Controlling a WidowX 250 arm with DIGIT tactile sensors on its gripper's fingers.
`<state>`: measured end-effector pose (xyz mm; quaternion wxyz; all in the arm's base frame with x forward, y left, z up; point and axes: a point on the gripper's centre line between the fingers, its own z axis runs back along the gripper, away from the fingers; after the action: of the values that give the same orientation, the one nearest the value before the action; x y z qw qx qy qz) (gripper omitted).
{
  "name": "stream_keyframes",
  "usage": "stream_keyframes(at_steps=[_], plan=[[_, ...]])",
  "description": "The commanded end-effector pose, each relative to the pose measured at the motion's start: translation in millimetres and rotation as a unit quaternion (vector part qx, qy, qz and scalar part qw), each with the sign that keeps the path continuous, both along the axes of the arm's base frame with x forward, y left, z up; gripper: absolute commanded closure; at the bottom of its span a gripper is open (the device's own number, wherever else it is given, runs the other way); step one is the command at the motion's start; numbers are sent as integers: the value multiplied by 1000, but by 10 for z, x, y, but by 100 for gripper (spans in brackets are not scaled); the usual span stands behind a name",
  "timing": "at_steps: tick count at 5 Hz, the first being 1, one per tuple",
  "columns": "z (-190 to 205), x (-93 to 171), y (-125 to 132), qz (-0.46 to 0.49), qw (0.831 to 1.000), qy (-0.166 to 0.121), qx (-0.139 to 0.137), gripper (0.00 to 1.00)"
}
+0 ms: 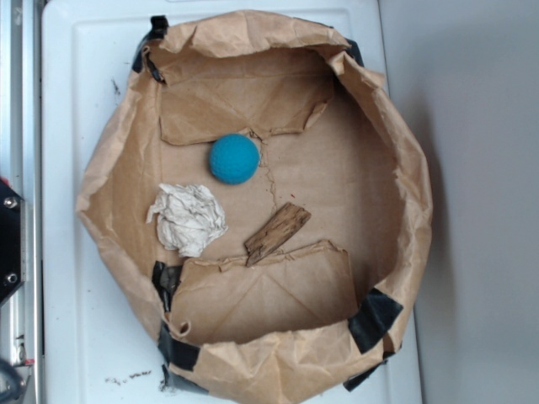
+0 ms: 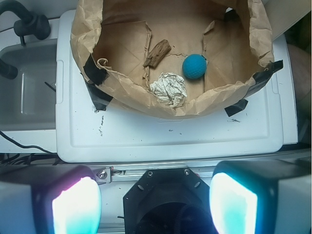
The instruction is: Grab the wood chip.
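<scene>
The wood chip is a flat brown sliver with dark grain, lying tilted on the floor of the brown paper bag, by the edge of a torn paper flap. In the wrist view the wood chip shows far off inside the bag. My gripper is well away from the bag, over the robot's base; its glowing fingers stand wide apart with nothing between them. In the exterior view the gripper is out of sight.
A teal ball and a crumpled white paper wad lie in the bag to the left of the chip. The bag's walls stand up around them, held with black tape. The bag sits on a white lid.
</scene>
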<state>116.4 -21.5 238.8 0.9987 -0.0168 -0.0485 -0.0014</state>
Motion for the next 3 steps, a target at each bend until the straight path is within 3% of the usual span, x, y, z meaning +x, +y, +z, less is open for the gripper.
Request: stream_keyframes(at_steps=[1,2,3], plan=[[0,0,0,0,1000,0,0,0],[15,500,-47,29,999,-38,22,0],[-40,939,-24,51,997,-43,23,0]])
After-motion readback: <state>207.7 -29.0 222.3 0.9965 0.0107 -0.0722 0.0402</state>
